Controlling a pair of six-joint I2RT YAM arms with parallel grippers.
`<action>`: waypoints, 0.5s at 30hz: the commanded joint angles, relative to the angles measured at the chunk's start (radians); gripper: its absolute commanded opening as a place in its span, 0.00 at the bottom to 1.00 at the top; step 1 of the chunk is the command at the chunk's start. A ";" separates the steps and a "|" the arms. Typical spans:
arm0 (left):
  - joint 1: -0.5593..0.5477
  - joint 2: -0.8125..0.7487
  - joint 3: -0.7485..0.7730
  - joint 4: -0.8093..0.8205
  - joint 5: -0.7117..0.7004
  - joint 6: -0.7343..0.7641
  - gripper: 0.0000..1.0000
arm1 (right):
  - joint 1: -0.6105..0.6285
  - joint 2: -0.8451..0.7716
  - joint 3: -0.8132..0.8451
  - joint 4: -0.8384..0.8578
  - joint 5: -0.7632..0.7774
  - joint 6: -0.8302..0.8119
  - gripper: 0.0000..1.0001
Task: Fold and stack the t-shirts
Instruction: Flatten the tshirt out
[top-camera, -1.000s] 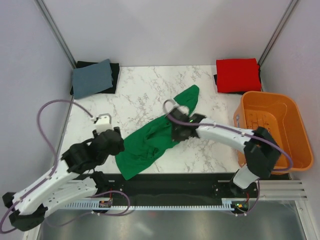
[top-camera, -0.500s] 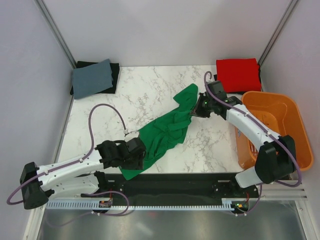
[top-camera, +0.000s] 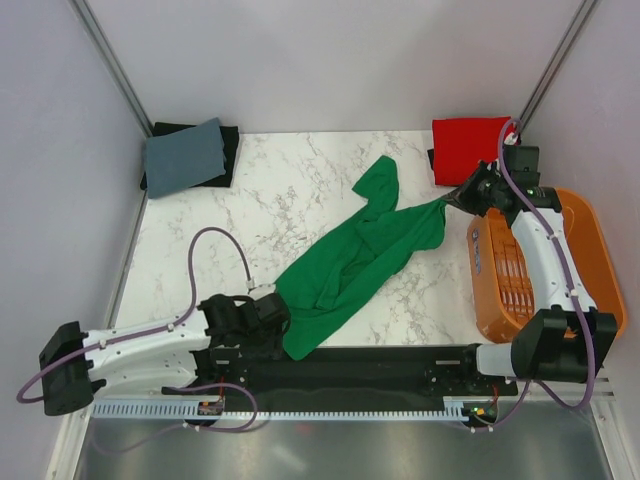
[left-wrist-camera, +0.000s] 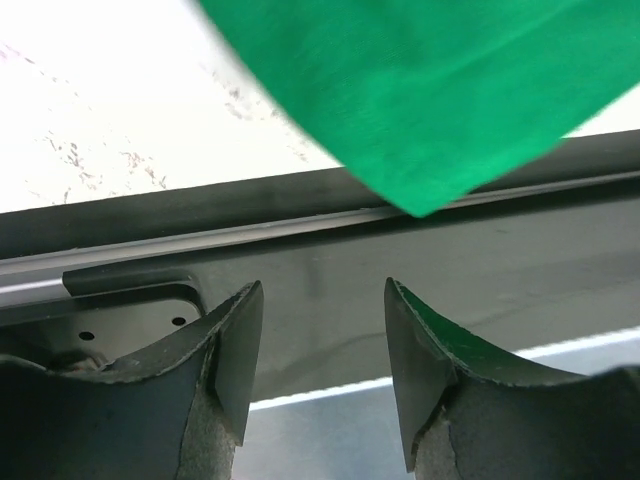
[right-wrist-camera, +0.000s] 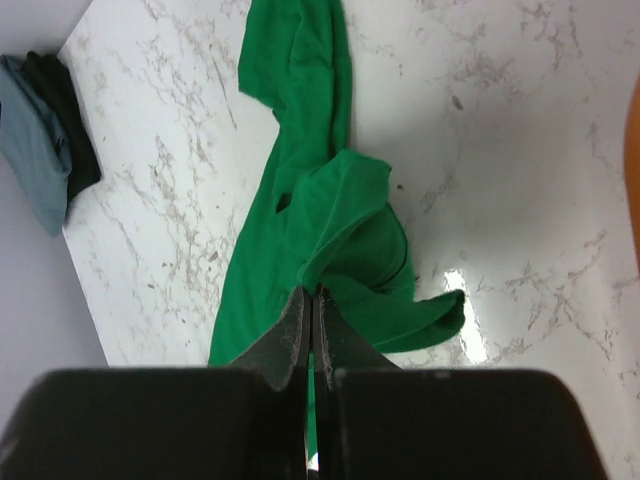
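Observation:
The bright green t-shirt (top-camera: 360, 255) lies crumpled and stretched diagonally across the marble table, from the near edge up to the right; it also shows in the right wrist view (right-wrist-camera: 300, 220). My right gripper (top-camera: 460, 197) is shut on an edge of it (right-wrist-camera: 315, 300) and holds that edge lifted near the basket. My left gripper (top-camera: 272, 318) is open and empty at the shirt's near corner, over the table's front rail (left-wrist-camera: 320, 380); the green cloth (left-wrist-camera: 430, 90) lies just ahead of its fingers. The bright red t-shirt (top-camera: 475, 148) lies folded at the back right.
An orange slatted basket (top-camera: 585, 270) stands at the right edge, under my right arm. A grey-blue folded cloth (top-camera: 185, 152) on a black one lies at the back left, also in the right wrist view (right-wrist-camera: 40, 150). A black rail (top-camera: 350, 362) runs along the table's near edge.
My right gripper has pulled the green shirt's edge to the right and up toward the basket, stretching the cloth. My left gripper has shifted slightly toward the near edge by the shirt's corner.

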 joint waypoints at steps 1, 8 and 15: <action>-0.037 0.057 -0.025 0.052 0.025 -0.041 0.59 | 0.005 -0.042 -0.015 -0.025 -0.056 -0.034 0.00; -0.123 0.198 0.053 0.193 -0.004 -0.031 0.59 | 0.005 -0.048 -0.048 -0.016 -0.074 -0.037 0.00; -0.198 0.539 0.248 0.152 -0.098 0.026 0.57 | 0.005 -0.057 -0.056 -0.017 -0.085 -0.046 0.00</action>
